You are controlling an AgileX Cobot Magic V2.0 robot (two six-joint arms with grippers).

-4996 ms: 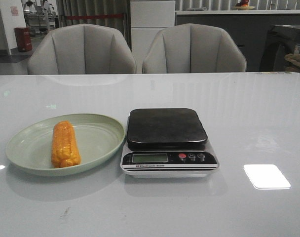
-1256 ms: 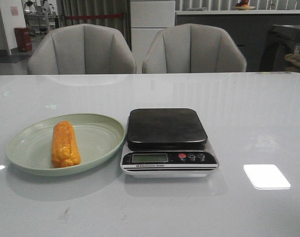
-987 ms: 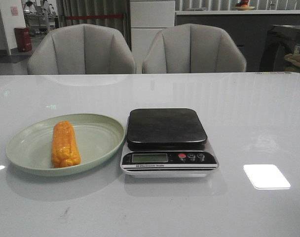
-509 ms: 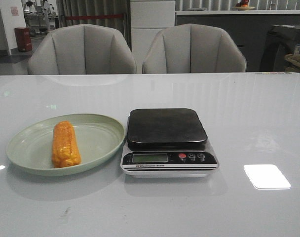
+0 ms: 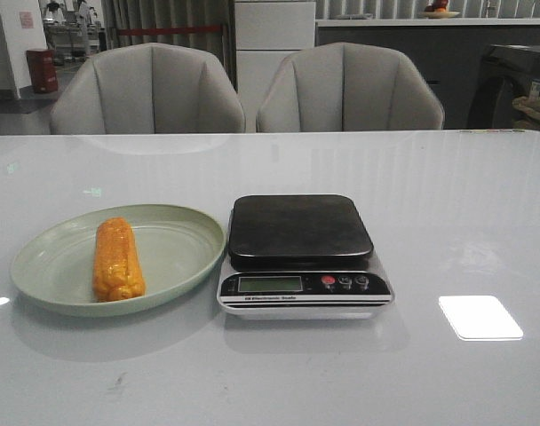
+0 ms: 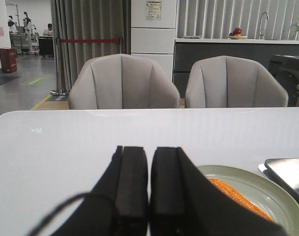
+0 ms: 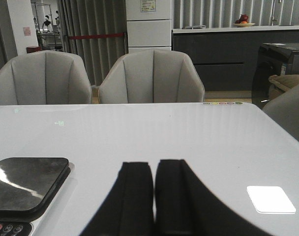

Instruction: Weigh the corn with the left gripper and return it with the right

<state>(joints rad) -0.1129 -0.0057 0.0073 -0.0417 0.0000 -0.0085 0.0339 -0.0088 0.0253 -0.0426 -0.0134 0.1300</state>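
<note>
Left gripper (image 6: 148,169) held level well above white table (image 6: 66,147), flat black jaws pressing together. Just beyond: corn (image 6: 235,196) lying in pale green plate (image 6: 275,196). Scale (image 6: 289,174) corner showing. Two grey chairs (image 6: 122,81) standing behind.
</note>
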